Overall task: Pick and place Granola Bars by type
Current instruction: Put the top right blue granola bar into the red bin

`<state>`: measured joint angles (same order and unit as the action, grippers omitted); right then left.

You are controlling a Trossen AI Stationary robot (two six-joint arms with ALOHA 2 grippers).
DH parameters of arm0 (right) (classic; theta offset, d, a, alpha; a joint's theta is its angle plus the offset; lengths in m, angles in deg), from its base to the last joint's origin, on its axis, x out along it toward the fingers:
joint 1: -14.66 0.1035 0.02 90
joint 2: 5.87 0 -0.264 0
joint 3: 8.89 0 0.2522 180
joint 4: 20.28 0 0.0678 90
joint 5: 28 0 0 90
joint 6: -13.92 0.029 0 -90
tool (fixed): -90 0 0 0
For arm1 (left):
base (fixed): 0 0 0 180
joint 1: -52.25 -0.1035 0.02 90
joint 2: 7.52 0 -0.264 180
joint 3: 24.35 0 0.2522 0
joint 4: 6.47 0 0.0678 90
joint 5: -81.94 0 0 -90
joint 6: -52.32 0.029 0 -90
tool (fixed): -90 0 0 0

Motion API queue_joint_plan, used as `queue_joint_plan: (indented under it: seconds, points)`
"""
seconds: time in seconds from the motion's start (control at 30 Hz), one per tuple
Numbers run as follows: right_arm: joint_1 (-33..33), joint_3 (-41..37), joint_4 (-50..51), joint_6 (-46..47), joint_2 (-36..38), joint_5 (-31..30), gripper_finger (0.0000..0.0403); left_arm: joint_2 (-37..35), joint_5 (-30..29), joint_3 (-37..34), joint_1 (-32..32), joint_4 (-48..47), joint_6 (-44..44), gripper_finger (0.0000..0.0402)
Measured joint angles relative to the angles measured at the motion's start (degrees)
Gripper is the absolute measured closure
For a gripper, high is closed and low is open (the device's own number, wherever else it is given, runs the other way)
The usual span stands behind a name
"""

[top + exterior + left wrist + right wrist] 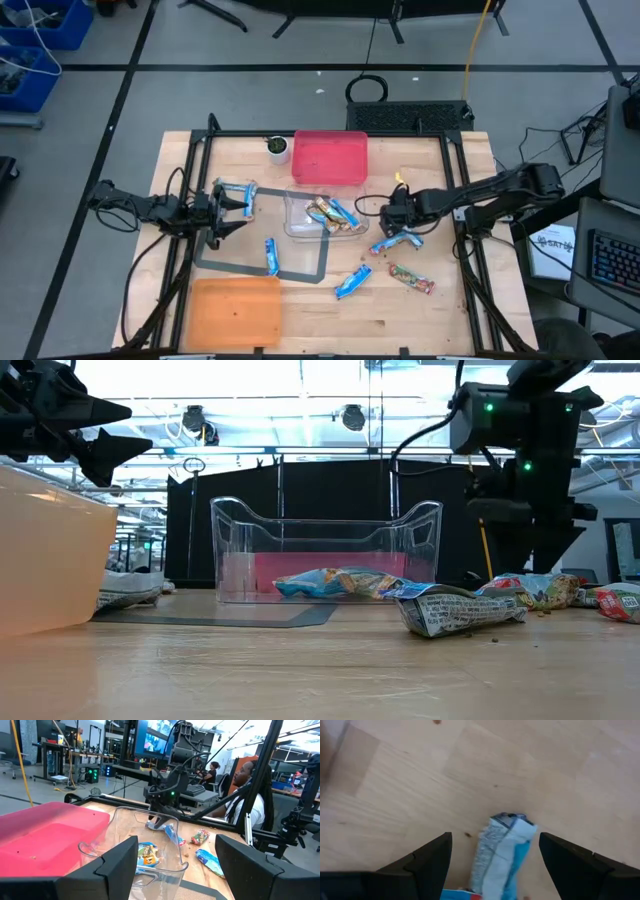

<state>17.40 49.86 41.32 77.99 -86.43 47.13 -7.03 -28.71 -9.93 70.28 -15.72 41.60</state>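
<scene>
Lying on the wooden table [460, 300] just right of the clear bin [300, 215], a blue-and-white granola bar [502, 855] is straddled by the right gripper [495, 855], fingers apart. The left gripper [240, 200], fingers apart and empty, is held left of the bin.

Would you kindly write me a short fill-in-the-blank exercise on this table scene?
1. The right gripper hangs, fingers open, over a blue and ____ bar.
2. The red tub stands beside a small white ____.
3. The clear bin holds several ____.
4. The tub at the table's near left corner is ____.

Missing: white; cup; bars; orange
</scene>
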Motion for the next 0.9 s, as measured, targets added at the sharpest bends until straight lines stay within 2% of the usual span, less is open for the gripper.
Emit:
queue_joint_plan:
  seconds: [0.23, 0.4, 0.6, 0.73, 0.9]
  points:
    - [-0.04, -0.23, -0.62, 0.38, -3.32, 1.53, 0.0115, 0.00, 0.01, -0.01, 0.01, 0.00, 0.00, 0.0133]
    - [-0.01, -3.65, -4.92, 3.77, -3.23, 3.55, 0.0115, 0.00, 0.01, -0.01, 0.01, 0.00, -0.01, 0.0133]
    - [-0.04, -4.94, -7.45, 2.91, -3.20, 4.33, 0.0119, 0.00, 0.01, -0.01, 0.01, 0.00, 0.00, 0.0133]
    - [-0.04, -4.98, -7.85, 2.67, -3.24, 4.37, 0.0140, -0.02, 0.01, -0.01, -0.01, -0.01, -0.01, 0.0133]
    - [-0.04, -5.01, -8.98, 1.45, -3.31, 4.92, 0.0186, -0.02, 0.01, 0.00, -0.01, 0.00, -0.01, 0.0133]
